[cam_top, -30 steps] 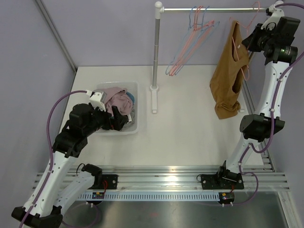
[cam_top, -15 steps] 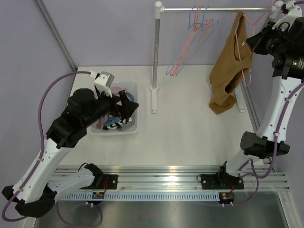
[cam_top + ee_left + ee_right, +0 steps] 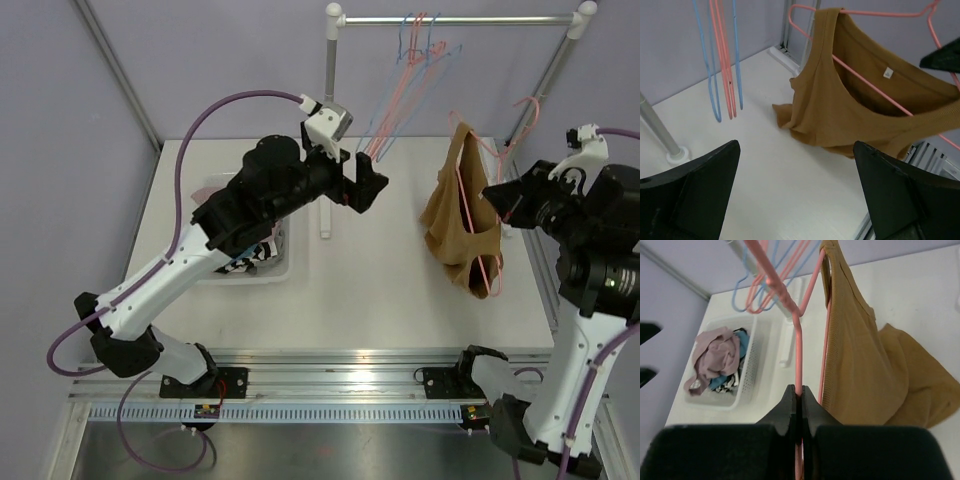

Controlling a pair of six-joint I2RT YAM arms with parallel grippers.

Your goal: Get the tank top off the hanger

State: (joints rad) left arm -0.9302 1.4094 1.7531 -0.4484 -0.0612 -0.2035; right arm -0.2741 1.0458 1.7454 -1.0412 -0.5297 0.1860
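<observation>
Right tool (image 3: 799,393) tight on hanger (image 3: 798,340)

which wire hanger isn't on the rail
The pink wire hanger carrying the brown tank top, pinched in the shut right gripper; the other pink and blue hangers hang empty on the metal rail.

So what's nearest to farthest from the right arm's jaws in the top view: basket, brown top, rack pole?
1. The tank top, hanging right beside them.
2. The rack pole, in the middle.
3. The basket, far left.
</observation>
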